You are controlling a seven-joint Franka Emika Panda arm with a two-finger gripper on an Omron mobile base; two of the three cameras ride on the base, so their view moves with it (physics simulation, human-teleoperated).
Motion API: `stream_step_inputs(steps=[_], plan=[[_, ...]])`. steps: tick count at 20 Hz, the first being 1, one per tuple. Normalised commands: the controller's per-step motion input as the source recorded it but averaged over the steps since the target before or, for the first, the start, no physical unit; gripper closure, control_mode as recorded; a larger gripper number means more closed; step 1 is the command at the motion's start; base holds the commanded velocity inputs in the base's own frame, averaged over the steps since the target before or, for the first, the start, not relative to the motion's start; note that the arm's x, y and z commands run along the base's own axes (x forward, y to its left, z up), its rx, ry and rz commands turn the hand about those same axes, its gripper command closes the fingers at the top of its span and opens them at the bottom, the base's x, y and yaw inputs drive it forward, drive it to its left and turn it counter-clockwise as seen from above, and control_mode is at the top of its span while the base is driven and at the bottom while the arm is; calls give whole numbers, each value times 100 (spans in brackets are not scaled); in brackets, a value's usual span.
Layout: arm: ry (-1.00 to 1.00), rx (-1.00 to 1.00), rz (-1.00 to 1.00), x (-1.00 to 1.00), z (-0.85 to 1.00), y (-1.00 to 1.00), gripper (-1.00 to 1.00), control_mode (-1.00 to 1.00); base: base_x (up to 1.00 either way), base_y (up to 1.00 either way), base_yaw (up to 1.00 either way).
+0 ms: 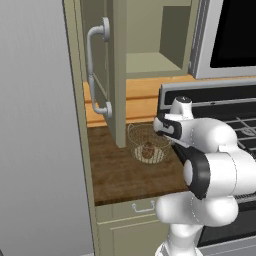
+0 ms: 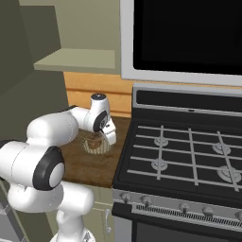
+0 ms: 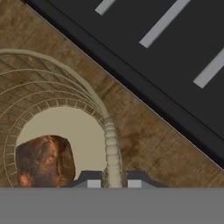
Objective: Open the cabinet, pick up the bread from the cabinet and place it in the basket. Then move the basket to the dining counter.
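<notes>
Setting: a rendered kitchen corner, with a short dark wood-grain worktop [image 1: 120,175] backed by orange planks [image 1: 140,102], between a grey wall and a black stove [image 2: 189,156].
Bread: the brown lump of bread [image 1: 148,149] lies on the floor of the basket, toward one side in the hand view [image 3: 43,159].
Basket: the pale wire basket [image 1: 145,145] stands upright on the worktop, near the stove's edge and just to the right of the open door's lower corner; in the right base view it sits under the wrist [image 2: 96,144].
End effector: the end effector [image 3: 113,183] is closed on the basket's rim ring, one dark tip on each side of the wire; in the left base view it reaches down at the basket's right edge [image 1: 166,131].
Cabinet: the olive-beige cabinet [image 1: 150,35] above the worktop is open, its panelled door [image 1: 107,65] swung out toward the camera, with the curved silver bar handle [image 1: 95,72] on its face; the shelf inside [image 1: 150,62] is bare.
Drawer: a same-coloured low drawer with a small handle [image 1: 143,206] sits under the worktop's front edge.
Oven panel: a dark glass panel in a silver frame [image 2: 184,35] hangs above the stove.
</notes>
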Motion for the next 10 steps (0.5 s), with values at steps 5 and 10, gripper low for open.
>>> stream_step_inputs(steps=[5,10], plan=[[0,0,0,-12,2,0,100,-100,0,0,0],[0,3,-1,-31,32,0,100,-100,0,0,0]])
